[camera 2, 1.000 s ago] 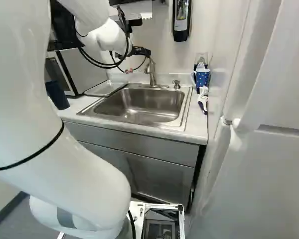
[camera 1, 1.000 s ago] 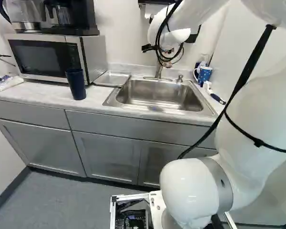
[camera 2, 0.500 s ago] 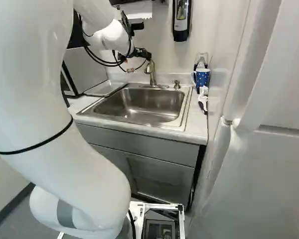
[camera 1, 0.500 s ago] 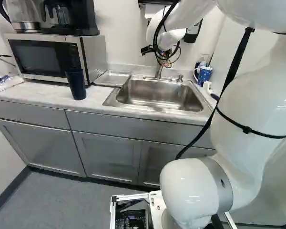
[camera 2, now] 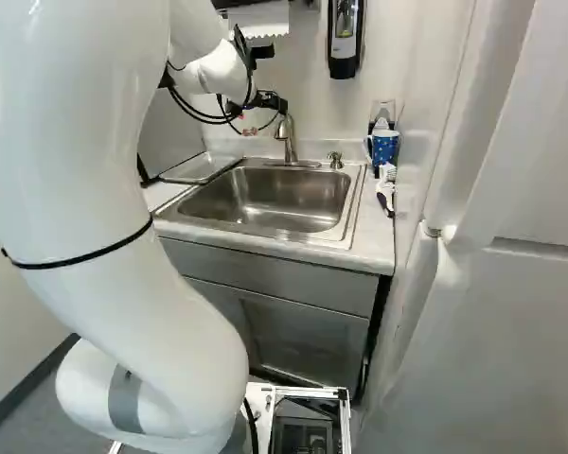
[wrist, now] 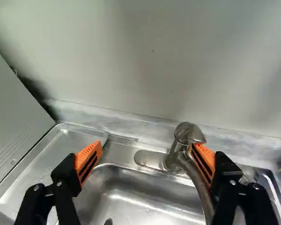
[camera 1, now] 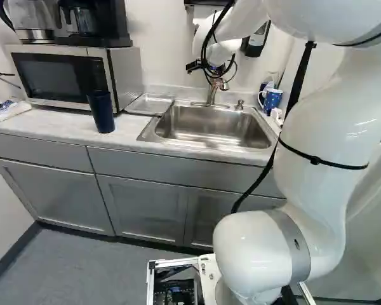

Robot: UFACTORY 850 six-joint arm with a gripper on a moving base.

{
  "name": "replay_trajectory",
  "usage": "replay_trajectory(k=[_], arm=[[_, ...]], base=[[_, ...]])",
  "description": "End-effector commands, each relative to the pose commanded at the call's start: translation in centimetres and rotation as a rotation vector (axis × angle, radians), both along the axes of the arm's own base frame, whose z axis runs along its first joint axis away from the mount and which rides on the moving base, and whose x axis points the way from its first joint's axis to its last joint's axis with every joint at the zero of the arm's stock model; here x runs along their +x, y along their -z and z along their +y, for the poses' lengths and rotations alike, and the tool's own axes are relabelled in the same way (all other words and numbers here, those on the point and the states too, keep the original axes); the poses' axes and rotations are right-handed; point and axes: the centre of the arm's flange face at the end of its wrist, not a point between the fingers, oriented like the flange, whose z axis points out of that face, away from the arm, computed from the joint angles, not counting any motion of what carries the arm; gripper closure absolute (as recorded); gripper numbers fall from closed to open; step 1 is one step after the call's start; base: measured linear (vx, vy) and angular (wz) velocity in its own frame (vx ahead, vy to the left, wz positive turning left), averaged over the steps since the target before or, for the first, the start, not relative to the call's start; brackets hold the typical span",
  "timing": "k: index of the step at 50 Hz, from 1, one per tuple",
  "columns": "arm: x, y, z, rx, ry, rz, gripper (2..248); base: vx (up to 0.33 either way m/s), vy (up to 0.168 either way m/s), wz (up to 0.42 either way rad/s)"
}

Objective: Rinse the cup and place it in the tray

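Left base view: the cup (camera 1: pixel 101 113) hasn't budged. It stands upright on the surface (camera 1: pixel 54 127), nearer the front edge than the back, just beside the microwave (camera 1: pixel 70 76) and outside the tray (camera 1: pixel 150 104), which lies between the microwave and the sink (camera 1: pixel 213 127). What has changed is the arm (camera 1: pixel 311 165): its big middle part has swung leftward in that view, while the wrist end has shifted only slightly near the faucet (wrist: pixel 181 145). In the right base view, that swing now hides the cup completely. The base hasn't moved.

The claw (wrist: pixel 147 145) is open and empty, fingers wide apart. One pad overlaps the faucet in the wrist view; whether they touch, I can't tell. No water shows in the sink.

So neither the rinse nor the placing is under way. The arm seems to be lining up for the faucet's handle; an off-centre approach could knock the spout sideways.
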Motion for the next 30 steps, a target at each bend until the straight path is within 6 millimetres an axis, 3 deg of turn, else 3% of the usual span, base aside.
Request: replay_trajectory(k=[15,30], arm=[[1.7,0.0,0.4,0.0,-0.007,-0.017,3],[2.0,-0.4,0.4,0.001,-0.007,-0.066,3]], base=[[0.0,0.0,0.0],[0.0,0.0,0.0]])
